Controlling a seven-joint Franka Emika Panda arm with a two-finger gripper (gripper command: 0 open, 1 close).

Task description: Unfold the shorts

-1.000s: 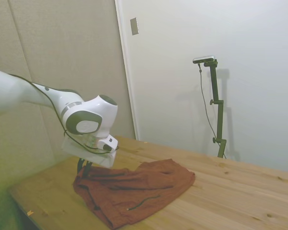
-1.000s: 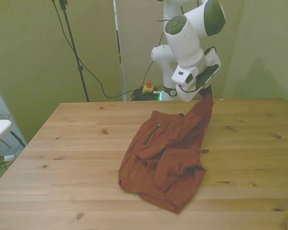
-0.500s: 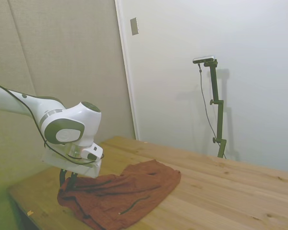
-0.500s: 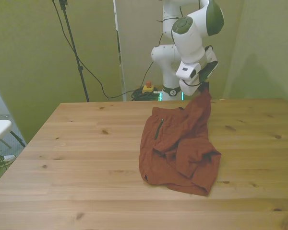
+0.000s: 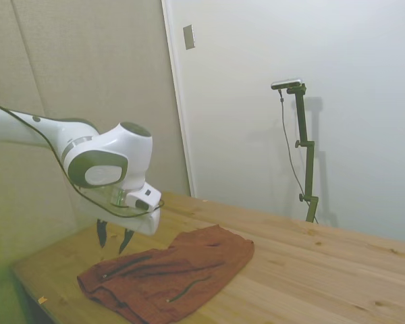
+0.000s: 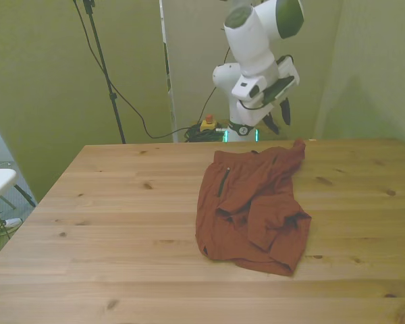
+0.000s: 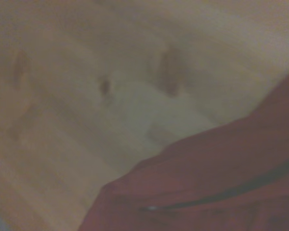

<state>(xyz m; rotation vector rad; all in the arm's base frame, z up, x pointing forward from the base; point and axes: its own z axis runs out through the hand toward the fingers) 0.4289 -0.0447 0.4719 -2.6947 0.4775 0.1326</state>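
Shorts (image 6: 252, 209) rumpled, flat on table (image 6: 121, 223)

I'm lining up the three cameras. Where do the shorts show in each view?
Side view: the shorts lie low and left of centre on the table, under the open gripper.
Front view: shorts right of centre, gripper above their far corner.
Wrist view: blurred red cloth in one corner.
Shared landmark: the dark zipper slit.
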